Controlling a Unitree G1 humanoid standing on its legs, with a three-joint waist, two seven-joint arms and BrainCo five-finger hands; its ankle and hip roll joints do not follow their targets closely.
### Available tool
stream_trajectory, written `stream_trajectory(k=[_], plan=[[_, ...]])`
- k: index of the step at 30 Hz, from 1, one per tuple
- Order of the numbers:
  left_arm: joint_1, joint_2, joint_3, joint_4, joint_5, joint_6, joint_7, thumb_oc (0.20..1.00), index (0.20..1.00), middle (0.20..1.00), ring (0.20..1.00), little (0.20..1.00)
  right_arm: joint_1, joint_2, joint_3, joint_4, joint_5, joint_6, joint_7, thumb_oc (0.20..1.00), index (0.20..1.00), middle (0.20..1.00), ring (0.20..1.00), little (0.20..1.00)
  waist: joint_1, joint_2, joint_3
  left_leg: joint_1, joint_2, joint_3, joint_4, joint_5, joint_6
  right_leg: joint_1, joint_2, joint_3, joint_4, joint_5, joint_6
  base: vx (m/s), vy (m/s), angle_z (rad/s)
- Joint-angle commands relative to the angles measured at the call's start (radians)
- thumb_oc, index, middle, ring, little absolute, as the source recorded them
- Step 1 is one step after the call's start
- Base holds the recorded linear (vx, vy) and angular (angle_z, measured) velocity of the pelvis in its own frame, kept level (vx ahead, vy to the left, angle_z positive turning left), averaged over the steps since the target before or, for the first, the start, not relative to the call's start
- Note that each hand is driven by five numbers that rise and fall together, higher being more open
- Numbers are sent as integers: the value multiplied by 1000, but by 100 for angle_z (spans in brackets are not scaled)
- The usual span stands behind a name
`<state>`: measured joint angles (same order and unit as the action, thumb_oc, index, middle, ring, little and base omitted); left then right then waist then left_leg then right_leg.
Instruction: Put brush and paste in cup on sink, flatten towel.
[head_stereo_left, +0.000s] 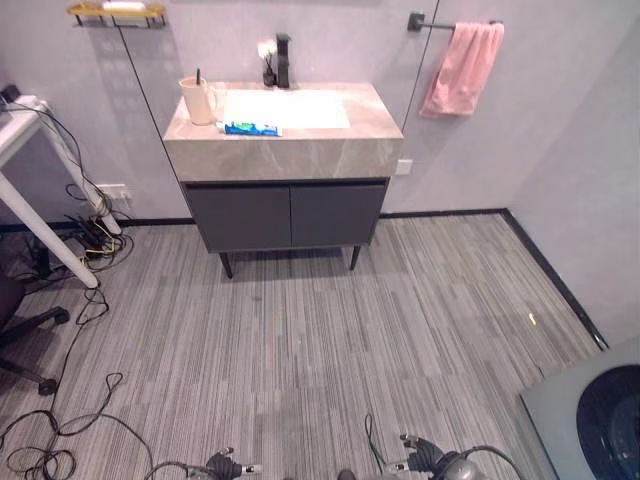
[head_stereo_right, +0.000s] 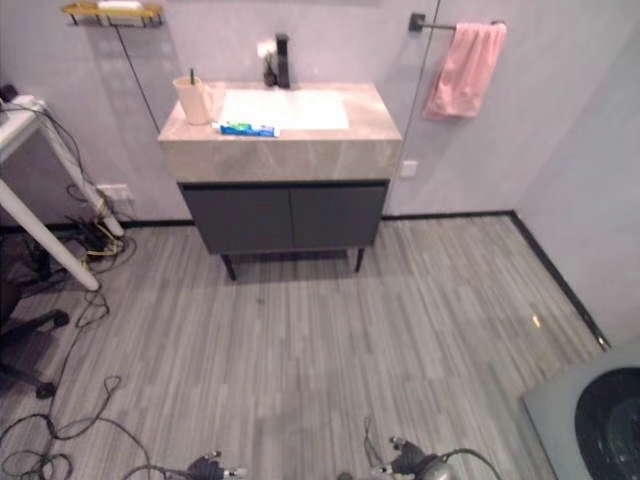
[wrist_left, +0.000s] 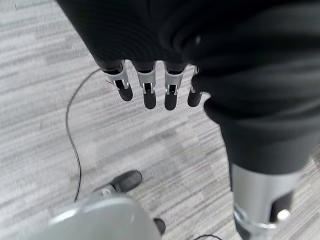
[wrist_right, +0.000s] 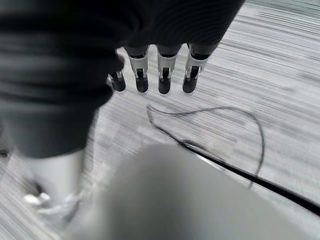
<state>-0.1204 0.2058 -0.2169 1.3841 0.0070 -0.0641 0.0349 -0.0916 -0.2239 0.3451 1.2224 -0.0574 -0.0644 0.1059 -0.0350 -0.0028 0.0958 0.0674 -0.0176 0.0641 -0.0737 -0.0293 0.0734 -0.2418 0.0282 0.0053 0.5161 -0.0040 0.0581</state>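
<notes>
Floor: grey striped planks (head_stereo_left: 330, 330) run from the near edge up to the vanity, with loose cables and a chair base (head_stereo_left: 25, 335) at the left.
Left hand (wrist_left: 150, 90): hangs over the floor, fingers straight and relaxed, holding nothing.
Right hand (wrist_right: 160, 75): likewise over the floor, fingers straight and loose, empty.
Boxy grey appliance (head_stereo_left: 590, 415): at the near right corner, with a dark circular opening.
White table (head_stereo_left: 25, 170): its slanted leg stands at the left wall, above a tangle of plugs.
Vanity (head_stereo_left: 285, 215): dark grey two-door cabinet against the far wall, well apart from both hands.
Sink (head_stereo_left: 290, 108): white basin set in a beige stone top, black tap (head_stereo_left: 283, 60) behind it.
Cup (head_stereo_left: 198, 100): pale, upright on the counter's left end, just beside the basin.
Brush (head_stereo_left: 197, 76): a dark handle stands up out of the cup.
Paste (head_stereo_left: 251, 129): blue-green tube lying flat on the counter's front edge, beside the cup.
Towel (head_stereo_left: 462, 68): pink, draped bunched over a dark wall bar to the sink's right.
Shelf (head_stereo_left: 117, 12): gold, high on the wall at the left.
</notes>
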Motion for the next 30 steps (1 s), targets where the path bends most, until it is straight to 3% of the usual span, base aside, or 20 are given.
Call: stream_trajectory(k=[1, 2, 5, 6, 7, 9, 10, 12, 14, 16, 17, 20, 21, 23, 24, 25, 27, 28, 29, 30], plan=[[9, 35, -2, 26, -4, -10, 5, 1000, 1000, 1000, 1000, 1000, 45, 30, -21, -33, 47, 2, -16, 1000, 1000, 1000, 1000, 1000, -38, -4, -22, 47, -5, -14, -14, 25, -63, 14, -56, 30, -134, 151, 41, 172, 44, 51], [9, 35, -3, 26, -4, -10, 5, 1000, 1000, 1000, 1000, 1000, 45, 29, -21, -33, 47, 1, -16, 1000, 1000, 1000, 1000, 1000, -38, -4, -20, 50, -5, -15, -14, 24, -63, 16, -56, 29, -133, 150, 41, 236, 16, 51], [8, 29, -35, 22, 21, -17, 4, 1000, 1000, 1000, 1000, 1000, 55, 11, -6, -26, 41, 1, -21, 1000, 1000, 1000, 1000, 1000, -81, -5, 3, 93, -25, -31, -14, -37, -66, -57, -62, -5, -400, 182, 33, 269, -36, 20], [8, 29, -35, 22, 21, -17, 4, 1000, 1000, 1000, 1000, 1000, 55, 11, -6, -26, 41, 1, -21, 1000, 1000, 1000, 1000, 1000, -81, -4, 4, 93, -25, -31, -14, -37, -66, -56, -62, -5, -400, 182, 33, 397, -61, 3], [11, 25, -26, 23, 8, -16, 6, 1000, 1000, 1000, 1000, 1000, 62, 15, -1, -8, 41, 0, -23, 1000, 1000, 1000, 1000, 1000, -102, -3, 8, 128, -22, -49, -14, -49, -69, -90, -70, -10, -493, 207, 36, 225, -35, 13], [15, 18, -29, 24, 12, -20, 2, 1000, 1000, 1000, 1000, 1000, 68, 16, 6, 7, 33, -2, -21, 1000, 1000, 1000, 1000, 1000, -121, 4, 7, 169, -13, -61, -14, -53, -72, -96, -66, -27, -556, 219, 41, 354, -53, 13], [15, 17, -29, 24, 12, -20, 2, 1000, 1000, 1000, 1000, 1000, 68, 16, 6, 7, 33, -2, -21, 1000, 1000, 1000, 1000, 1000, -121, 6, 8, 171, -11, -61, -14, -54, -73, -93, -64, -29, -557, 219, 41, 487, -77, 28], [8, -12, -35, 26, 25, -13, -7, 1000, 1000, 1000, 1000, 1000, 63, -2, -4, 98, 20, -1, -30, 1000, 1000, 1000, 1000, 1000, -154, 13, -29, 222, -4, -82, -14, -51, -74, -54, -40, 47, -540, 254, 39, 536, -103, 41], [9, -20, -33, 22, 20, -12, -9, 1000, 1000, 1000, 1000, 1000, 41, -24, -13, 120, 23, 1, -37, 1000, 1000, 1000, 1000, 1000, -156, 28, -50, 234, 16, -99, 7, -12, -85, -39, -15, 56, -508, 248, 25, 490, -130, 84], [12, -26, -48, 2, 14, -17, -13, 1000, 1000, 1000, 1000, 1000, 32, -39, -6, 115, 19, 1, -40, 1000, 1000, 1000, 1000, 1000, -162, 39, -75, 230, 38, -116, 97, 46, -122, -6, -3, 48, -489, 226, 6, 436, -135, 32], [12, -26, -48, 2, 14, -17, -13, 1000, 1000, 1000, 1000, 1000, 32, -39, -6, 115, 19, 1, -40, 1000, 1000, 1000, 1000, 1000, -162, 39, -75, 230, 38, -116, 97, 46, -122, -6, -3, 48, -489, 226, 6, 267, -102, 6], [-4, -24, -81, -29, 10, -22, -4, 1000, 1000, 1000, 1000, 1000, 7, -58, -9, 109, 30, -6, -67, 1000, 1000, 1000, 1000, 1000, -165, 16, -76, 128, 55, -86, 364, 132, -186, 58, -21, 33, -497, 193, -22, 310, -183, 5], [-13, -19, -97, -53, 0, -26, 3, 1000, 1000, 1000, 1000, 1000, -4, -66, -9, 103, 39, -11, -86, 1000, 1000, 1000, 1000, 1000, -157, -22, -65, 24, 86, -31, 562, 153, -175, 101, -40, 32, -501, 169, -50, 329, -303, 31], [-25, -10, -110, -75, -13, -31, 21, 1000, 1000, 1000, 1000, 1000, -19, -78, -1, 105, 39, -13, -106, 1000, 1000, 1000, 1000, 1000, -135, -62, -37, -86, 89, 11, 792, 149, -152, 134, -54, 33, -502, 154, -81, 326, -283, 50], [-32, -4, -139, -66, -21, -42, 26, 1000, 1000, 1000, 1000, 1000, -119, -127, 34, 187, 43, 2, -120, 1000, 1000, 1000, 1000, 1000, -98, -73, -34, -175, 115, 62, 729, 108, -129, 187, -67, 14, -524, 120, -81, 296, -168, 32], [-32, -4, -139, -66, -21, -42, 26, 1000, 1000, 1000, 1000, 1000, -119, -127, 34, 187, 43, 2, -120, 1000, 1000, 1000, 1000, 1000, -98, -74, -34, -175, 115, 62, 729, 109, -129, 187, -67, 14, -524, 120, -81, 459, -73, 0], [-12, 7, -127, -78, -13, -54, 35, 1000, 1000, 1000, 1000, 1000, -3, -102, 8, 175, 35, -15, -141, 1000, 1000, 1000, 1000, 1000, -93, -63, -30, -196, 149, 146, 456, 65, -133, 246, -85, -3, -559, 86, -57, 288, 82, 4], [-12, 7, -127, -78, -13, -54, 35, 1000, 1000, 1000, 1000, 1000, -3, -102, 8, 174, 35, -15, -141, 1000, 1000, 1000, 1000, 1000, -92, -66, -32, -193, 146, 149, 448, 70, -132, 244, -88, -2, -559, 87, -56, 203, 122, 29], [-11, 14, -129, -78, -9, -55, 45, 1000, 1000, 1000, 1000, 1000, 15, -106, 14, 177, 19, -11, -146, 1000, 1000, 1000, 1000, 1000, -90, -60, -31, -201, 134, 163, 308, 62, -131, 262, -91, -1, -566, 71, -46, 385, 190, 14], [0, 18, -129, -65, 2, -55, 42, 1000, 1000, 1000, 1000, 1000, 39, -108, 22, 177, 0, -4, -134, 1000, 1000, 1000, 1000, 1000, -74, -44, -29, -202, 136, 125, 88, 118, -142, 318, -84, 11, -578, 35, -35, 483, 231, -10]])
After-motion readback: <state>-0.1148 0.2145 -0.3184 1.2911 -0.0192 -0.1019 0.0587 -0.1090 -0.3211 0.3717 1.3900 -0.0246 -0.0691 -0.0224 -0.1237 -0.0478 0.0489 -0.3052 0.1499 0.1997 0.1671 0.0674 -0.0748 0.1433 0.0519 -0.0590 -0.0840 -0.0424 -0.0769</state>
